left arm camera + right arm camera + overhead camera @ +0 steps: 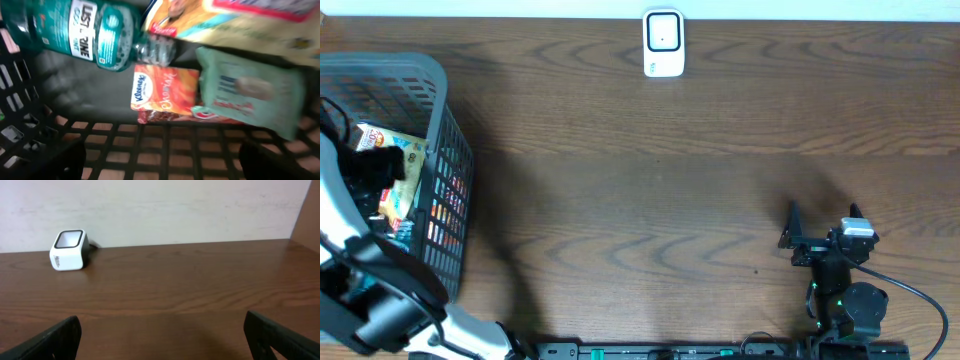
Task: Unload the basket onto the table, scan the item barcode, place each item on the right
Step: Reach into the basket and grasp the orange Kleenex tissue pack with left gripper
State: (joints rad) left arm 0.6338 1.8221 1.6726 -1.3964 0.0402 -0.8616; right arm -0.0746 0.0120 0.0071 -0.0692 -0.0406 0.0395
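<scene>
The white barcode scanner (663, 43) stands at the table's far edge and shows far left in the right wrist view (69, 250). My left gripper (162, 162) is inside the grey basket (445, 120), open, with only the basket's mesh wall between its fingers. Ahead of it lie an orange Kleenex pack (162, 90), a green wipes pack (250, 92), a teal mouthwash bottle (85, 32) and a yellow bag (240, 25). My right gripper (823, 222) hovers open and empty over the table at the near right (165, 340).
A red packet (170, 117) lies under the Kleenex pack. The basket's black mesh wall (15, 100) rises on the left of the left gripper. Bare brown table (650, 200) stretches between basket, scanner and right arm.
</scene>
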